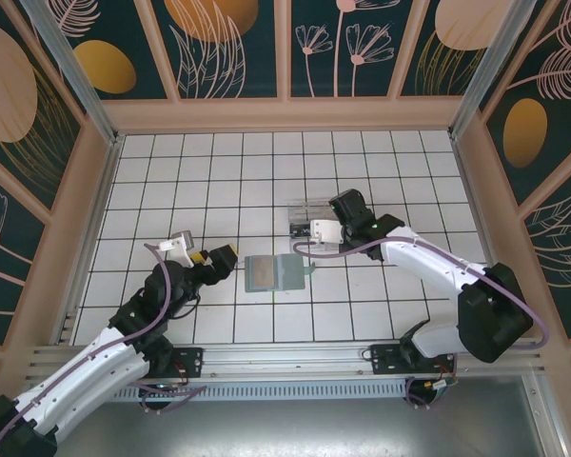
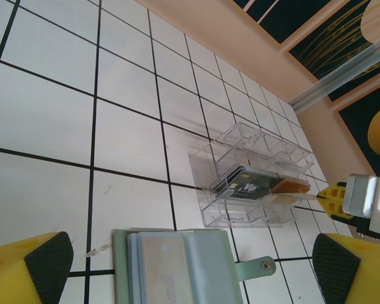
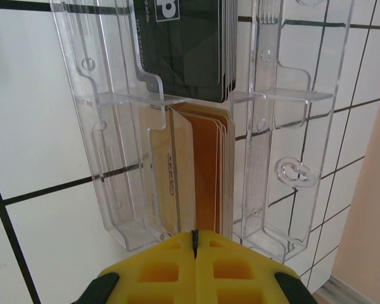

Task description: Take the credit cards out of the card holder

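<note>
The card holder (image 1: 275, 273) lies open on the tiles, a grey-green bifold with its green tab (image 2: 256, 269) to the right. A pale credit card (image 2: 157, 266) sits in its left panel. My left gripper (image 1: 221, 257) is open just left of it, and its yellow fingers (image 2: 44, 266) are well above the tiles, not touching the card holder (image 2: 209, 266). My right gripper (image 3: 195, 236) is shut on the edge of a pale card (image 3: 180, 180) that reaches into a clear plastic box (image 3: 101, 158). In the left wrist view that right gripper (image 2: 330, 192) is at the box's right end.
The clear plastic box (image 1: 311, 214) lies just beyond the card holder and holds a black VIP card (image 2: 253, 187) and several orange cards (image 3: 209, 171). Peach-coloured walls (image 1: 285, 114) enclose the white tiled floor (image 1: 219, 171). A metal rail (image 1: 285, 357) runs along the near edge.
</note>
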{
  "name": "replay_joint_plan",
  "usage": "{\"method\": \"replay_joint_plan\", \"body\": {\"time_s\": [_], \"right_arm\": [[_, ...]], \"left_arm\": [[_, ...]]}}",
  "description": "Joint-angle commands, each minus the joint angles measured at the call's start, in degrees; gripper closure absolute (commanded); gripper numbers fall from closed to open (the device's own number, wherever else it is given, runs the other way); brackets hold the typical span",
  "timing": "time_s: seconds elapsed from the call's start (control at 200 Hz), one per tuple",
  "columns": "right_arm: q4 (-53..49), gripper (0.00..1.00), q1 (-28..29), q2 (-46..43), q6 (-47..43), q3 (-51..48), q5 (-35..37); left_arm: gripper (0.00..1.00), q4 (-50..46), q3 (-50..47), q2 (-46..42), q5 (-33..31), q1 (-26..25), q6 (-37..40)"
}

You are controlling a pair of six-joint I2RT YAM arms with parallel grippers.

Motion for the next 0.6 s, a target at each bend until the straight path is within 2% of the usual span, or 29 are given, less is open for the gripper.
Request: {"method": "replay_joint_plan", "body": {"time_s": [0.0, 0.395, 0.455, 0.596], "right_arm": [[2.1, 1.00, -0.8, 0.7, -1.8, -1.1, -1.5], [4.7, 1.00, -2.3, 0.6, -2.2, -3.8, -2.2], [5.3, 0.87, -2.5, 0.6, -2.2, -4.1, -2.2], [7.0, 0.87, -2.6, 1.0, -2.1, -4.3, -2.0]], "left_arm": [[0.02, 0.0, -0.5, 0.3, -0.5, -0.3, 0.6], [0.02, 0.2, -0.5, 0.7, -0.6, -0.2, 0.8], [0.02, 0.2, -0.5, 0.7, -0.6, -0.2, 0.7], [0.02, 0.2, -0.7, 0.8, -0.6, -0.3, 0.8]]}}
